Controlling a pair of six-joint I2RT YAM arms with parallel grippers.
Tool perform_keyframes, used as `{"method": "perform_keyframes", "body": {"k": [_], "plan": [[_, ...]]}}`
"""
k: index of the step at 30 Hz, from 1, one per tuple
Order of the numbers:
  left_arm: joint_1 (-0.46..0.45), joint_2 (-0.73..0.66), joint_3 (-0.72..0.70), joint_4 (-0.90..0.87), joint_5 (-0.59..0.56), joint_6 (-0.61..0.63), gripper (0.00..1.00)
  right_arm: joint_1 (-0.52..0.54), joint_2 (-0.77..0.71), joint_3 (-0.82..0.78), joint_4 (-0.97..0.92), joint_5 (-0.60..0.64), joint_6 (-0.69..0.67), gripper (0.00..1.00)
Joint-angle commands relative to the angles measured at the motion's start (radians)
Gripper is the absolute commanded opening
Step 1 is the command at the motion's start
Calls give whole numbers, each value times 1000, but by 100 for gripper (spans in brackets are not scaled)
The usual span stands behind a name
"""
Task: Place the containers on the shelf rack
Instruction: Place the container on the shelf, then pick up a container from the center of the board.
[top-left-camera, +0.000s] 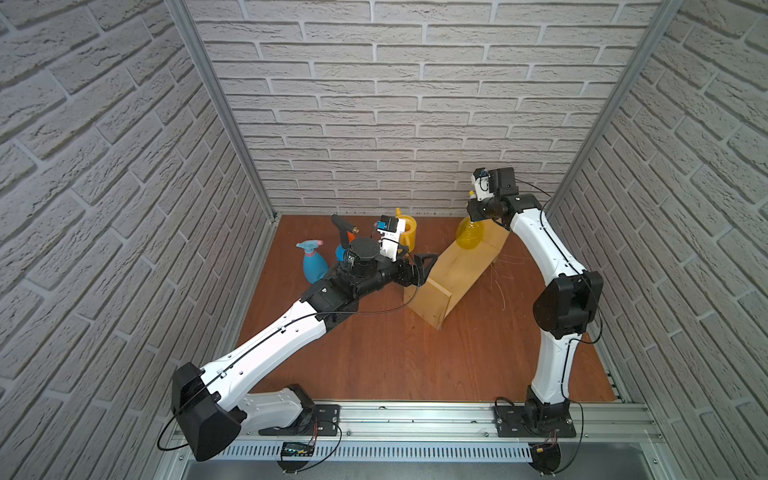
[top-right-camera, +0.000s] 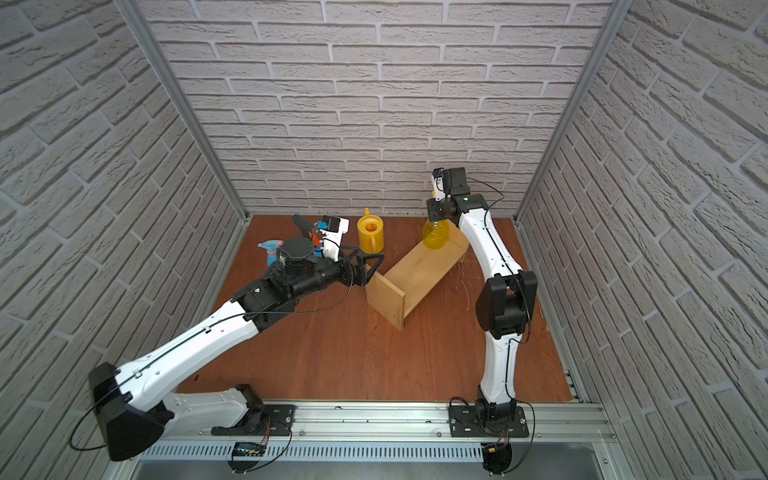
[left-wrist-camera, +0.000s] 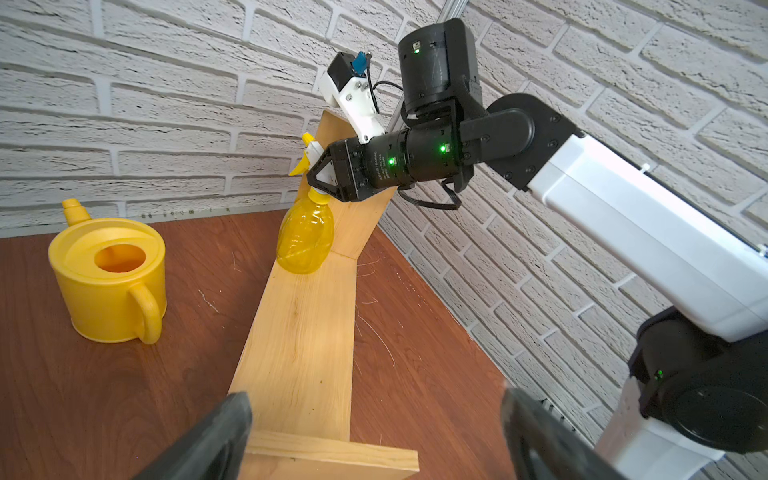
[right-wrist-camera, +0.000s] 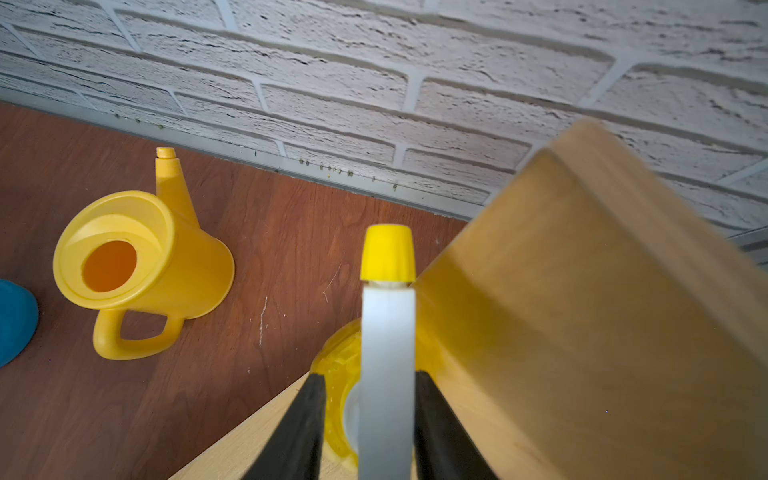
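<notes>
In a top view the yellow bottle (top-left-camera: 468, 237) is set on the rack (top-left-camera: 451, 272) by the table's (top-left-camera: 395, 353) far right corner. Left wrist view: left gripper (left-wrist-camera: 374, 399) cut off, spread empty. Right wrist view: right gripper (right-wrist-camera: 370, 386) slack around its head.

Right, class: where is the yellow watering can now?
In both top views the yellow watering can stands on the table by the back wall, left of the shelf rack.

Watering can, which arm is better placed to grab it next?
Left, probably: the left tool is open, empty and close to the watering can; the right tool straddles the neck of the yellow spray bottle on the shelf rack.
</notes>
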Motion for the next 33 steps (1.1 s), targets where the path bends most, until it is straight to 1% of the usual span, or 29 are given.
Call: {"method": "perform_keyframes", "body": {"k": [1,5,9,14,19,24,27,30,33], "plan": [[-3,-3,26,22,0,14,98,-5,-30,-11,-8,10,25,46],[-2,-12,23,21,-5,12,98,-6,-54,-25,-9,11,48,52],[-3,-26,23,12,-15,18,98,-5,-143,-66,2,5,73,57],[-2,-53,33,-26,-48,45,98,-5,-271,-156,32,-10,98,60],[-1,-79,70,-123,-128,82,98,-5,-425,-276,60,-43,111,60],[2,-111,95,-213,-241,96,98,-5,-604,-415,115,-62,132,60],[13,-133,104,-268,-326,88,98,-5,-723,-521,188,-120,165,61],[42,-159,112,-339,-413,52,98,-6,-846,-663,328,-229,248,62],[82,-189,106,-382,-451,2,98,-2,-920,-770,486,-351,340,63]]}}
